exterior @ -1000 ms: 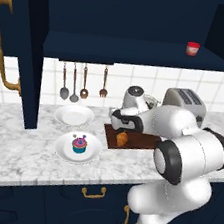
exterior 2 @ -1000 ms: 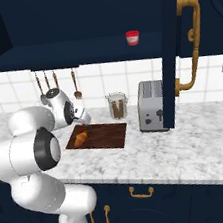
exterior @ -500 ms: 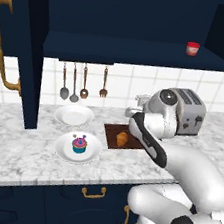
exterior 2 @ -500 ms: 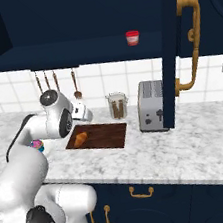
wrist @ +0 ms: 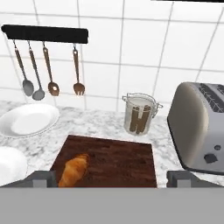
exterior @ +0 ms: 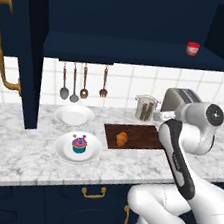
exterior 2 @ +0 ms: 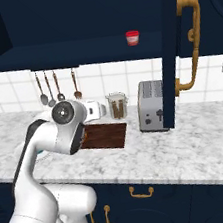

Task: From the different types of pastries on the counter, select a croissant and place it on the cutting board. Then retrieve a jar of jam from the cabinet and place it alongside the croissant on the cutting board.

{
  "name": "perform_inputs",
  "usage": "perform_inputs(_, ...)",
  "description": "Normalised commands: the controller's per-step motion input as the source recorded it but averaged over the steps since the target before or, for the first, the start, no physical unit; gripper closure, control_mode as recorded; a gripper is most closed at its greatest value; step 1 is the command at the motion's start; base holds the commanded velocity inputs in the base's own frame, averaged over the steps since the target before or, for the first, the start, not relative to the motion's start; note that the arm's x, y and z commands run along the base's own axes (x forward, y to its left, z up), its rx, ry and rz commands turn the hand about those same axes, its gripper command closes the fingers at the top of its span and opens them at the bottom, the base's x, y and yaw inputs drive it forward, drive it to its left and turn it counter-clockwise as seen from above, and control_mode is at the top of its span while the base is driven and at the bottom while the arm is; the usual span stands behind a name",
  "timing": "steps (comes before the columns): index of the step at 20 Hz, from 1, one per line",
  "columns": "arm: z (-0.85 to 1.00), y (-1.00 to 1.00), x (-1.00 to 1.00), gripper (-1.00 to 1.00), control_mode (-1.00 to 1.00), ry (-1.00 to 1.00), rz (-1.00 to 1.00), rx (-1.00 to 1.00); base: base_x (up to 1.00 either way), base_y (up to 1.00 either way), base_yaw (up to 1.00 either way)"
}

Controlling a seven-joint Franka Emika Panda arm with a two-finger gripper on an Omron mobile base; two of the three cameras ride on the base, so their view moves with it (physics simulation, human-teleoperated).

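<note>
Croissant (wrist: 73, 169) sits on the cutting board (wrist: 118, 159), at the board's left end near its front edge, lying flat, nothing touching it. Same spot from the left base camera: croissant (exterior: 122, 138) on the left part of the board (exterior: 143, 135). From the right base camera the board (exterior 2: 107, 135) is partly hidden by the arm.

End effector (wrist: 113, 179): tips far apart at the bottom corners of the hand view, wide and empty, pulled back above the near edge of the board with the croissant between and ahead of the tips.

Jar of jam (exterior: 192, 48) stands upright on the shelf of the open cabinet (exterior: 142, 52), toward its right end, well above the tabletop (exterior: 23, 147). Right base camera shows it too: jar (exterior 2: 132, 37) on the shelf, left of the open door.

Cupcake (exterior: 79, 144) is on a white plate (exterior: 63, 150) on the tabletop, left of the board and nearer. A second, empty plate (exterior: 74, 114) lies just behind it; in the hand view that plate (wrist: 29, 119) is left of the board.

Behind the board: clear canister (wrist: 139, 113) with brown sticks, against the tiled wall. Toaster (wrist: 199, 127) right of the board, just beside it. Utensils (wrist: 48, 72) hang from a dark rail on the wall, above the empty plate.
</note>
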Motion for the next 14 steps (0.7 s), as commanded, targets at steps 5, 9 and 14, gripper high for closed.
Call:
perform_inputs(5, 1.00, -0.35, 0.12, -1.00, -1.00, -0.20, -0.21, -0.08, 0.00, 0.00, 0.00)
perform_inputs(9, 1.00, -0.38, 0.24, -1.00, -1.00, -0.12, -0.33, -0.20, 0.00, 0.00, 0.00)
perform_inputs(14, 0.79, -0.27, 0.06, -1.00, -1.00, -0.06, -0.21, -0.15, 0.00, 0.00, 0.00)
